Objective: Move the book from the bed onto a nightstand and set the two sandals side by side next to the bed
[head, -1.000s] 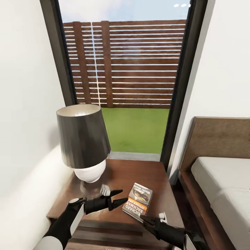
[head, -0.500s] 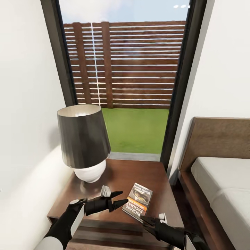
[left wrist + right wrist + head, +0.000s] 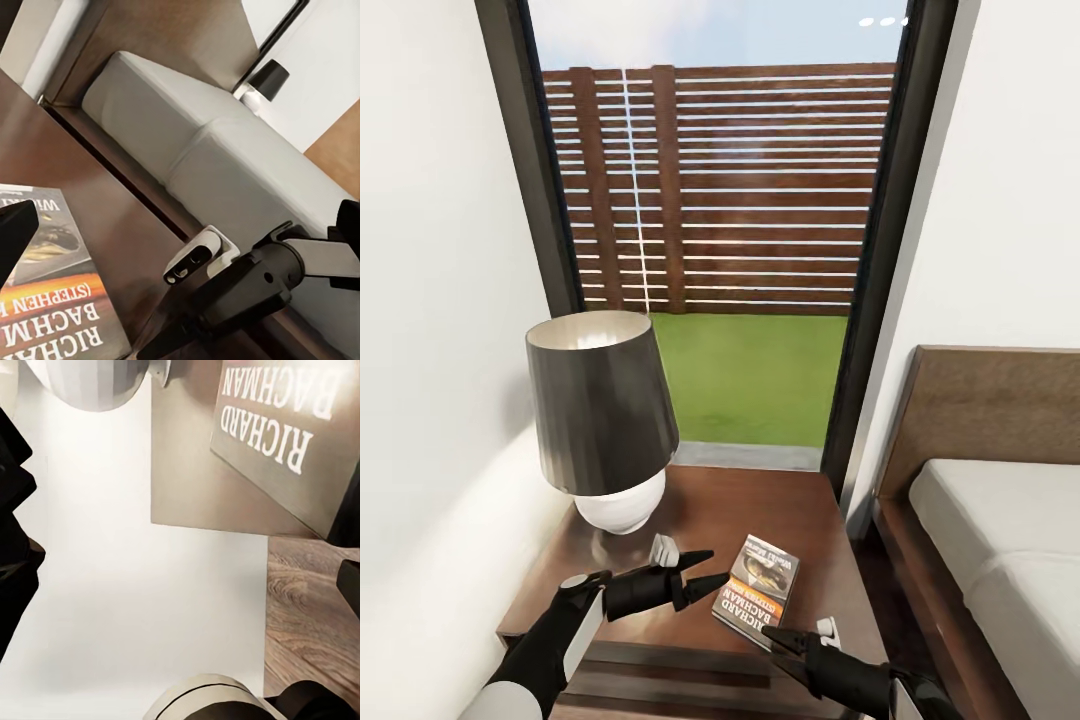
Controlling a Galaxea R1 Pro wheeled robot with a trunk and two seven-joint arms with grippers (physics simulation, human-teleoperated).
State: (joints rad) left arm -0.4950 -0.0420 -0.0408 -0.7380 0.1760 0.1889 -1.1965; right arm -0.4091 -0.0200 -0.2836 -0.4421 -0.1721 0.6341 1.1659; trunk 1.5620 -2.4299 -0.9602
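Your view takes in white walls, a tall window (image 3: 730,200) and the glossy nightstand (image 3: 700,520) with its lamp (image 3: 600,410). Your left gripper (image 3: 698,570), fingers spread, hovers just left of the book (image 3: 757,589) lying flat there; your right gripper (image 3: 778,640), also parted, sits at its near corner, with the bed (image 3: 1000,540) rightmost.

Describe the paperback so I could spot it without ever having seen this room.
Find the tall dark-framed window with the slatted wooden fence behind it; below it stands a glossy reddish-brown wooden nightstand beside the bed. On its top, in front of the dark-shaded, white-based lamp, lies a thin paperback book, flat, with orange and white lettering on a greyish cover.
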